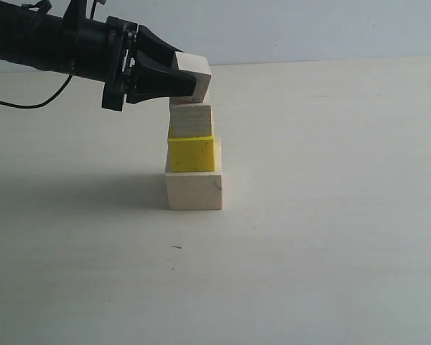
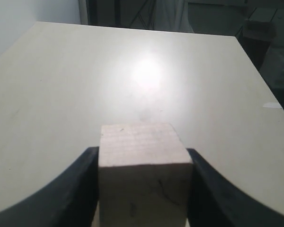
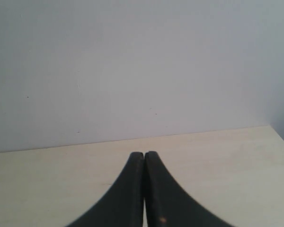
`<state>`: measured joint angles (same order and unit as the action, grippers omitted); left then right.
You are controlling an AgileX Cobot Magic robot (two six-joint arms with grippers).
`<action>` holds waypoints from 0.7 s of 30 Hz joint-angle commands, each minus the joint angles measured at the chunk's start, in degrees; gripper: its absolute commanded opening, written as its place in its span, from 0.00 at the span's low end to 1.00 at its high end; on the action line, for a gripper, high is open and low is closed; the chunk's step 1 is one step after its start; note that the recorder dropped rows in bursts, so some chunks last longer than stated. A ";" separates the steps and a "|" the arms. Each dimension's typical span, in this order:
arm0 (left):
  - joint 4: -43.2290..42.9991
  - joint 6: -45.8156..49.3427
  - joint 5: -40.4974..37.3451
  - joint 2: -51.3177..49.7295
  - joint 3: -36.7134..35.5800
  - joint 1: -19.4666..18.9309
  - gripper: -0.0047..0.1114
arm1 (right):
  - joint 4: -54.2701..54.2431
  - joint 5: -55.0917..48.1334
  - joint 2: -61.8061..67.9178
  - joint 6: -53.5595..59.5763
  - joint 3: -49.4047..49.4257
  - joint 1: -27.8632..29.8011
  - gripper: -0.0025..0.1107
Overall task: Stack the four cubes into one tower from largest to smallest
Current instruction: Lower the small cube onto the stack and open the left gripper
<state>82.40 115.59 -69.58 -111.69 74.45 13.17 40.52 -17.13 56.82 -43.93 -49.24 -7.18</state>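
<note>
Left pincer grips the small cube by 2 opposite sides, at the top of the tower. The tower stands mid-bench, well in from the far edge. Below the small cube are the striped cube, the yellow cube and the big cube at the base. Can't tell if the small cube rests on the striped one or hangs just above it. Right pincer is closed and empty, w/ no cube near it.

Risks, as I read them:
- Small cube looks a bit skewed vs the striped cube. If let go off-centre or from above, it could tip and take the column w/ it.
- Fingertips sit low, near the striped cube's top edge. Opening wide or backing off at that height might nudge it.
- Yellow cube isn't centred on the big cube, so there's less margin for a bump.

Views:
- Exterior: gives the whole column and alignment, and both fingers.
- Left wrist: shows both fingers touching the small cube's sides, but hides everything below it.
- Right wrist: shows only shut jaws, bare bench and wall.
</note>
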 commanded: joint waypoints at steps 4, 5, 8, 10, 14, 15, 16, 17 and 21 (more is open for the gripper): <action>-0.33 -0.37 -0.39 0.20 0.18 -0.04 0.34 | -0.01 0.49 -0.12 0.41 0.31 0.15 0.02; -0.20 -0.37 -0.39 0.20 0.18 -0.04 0.38 | -0.01 0.49 -0.12 0.41 0.31 0.15 0.02; 0.18 -0.51 -0.39 0.20 0.18 -0.04 0.50 | -0.01 0.49 -0.12 0.41 0.31 0.15 0.02; 0.43 -0.83 -0.39 0.20 0.18 -0.04 0.57 | -0.01 0.49 -0.12 0.41 0.31 0.15 0.02; 0.65 -1.65 -0.39 0.20 0.18 -0.04 0.66 | -0.01 0.49 -0.12 0.41 0.31 0.15 0.02; 0.65 -1.65 -0.39 0.20 0.18 -0.04 0.68 | -0.01 0.49 -0.12 0.41 0.31 0.15 0.02; 0.65 -1.88 -0.39 0.20 0.18 -0.04 0.69 | -0.01 0.49 -0.12 0.41 0.31 0.15 0.02; 0.79 -1.88 -0.39 0.20 0.18 -0.04 0.71 | -0.01 0.49 -0.12 0.41 0.31 0.15 0.02; 0.90 -2.14 -0.39 0.20 0.18 -0.04 0.73 | -0.01 0.49 -0.12 0.41 0.31 0.15 0.02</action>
<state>82.31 114.14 -69.58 -111.69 74.45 13.17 40.52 -17.13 56.82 -43.93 -49.24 -7.18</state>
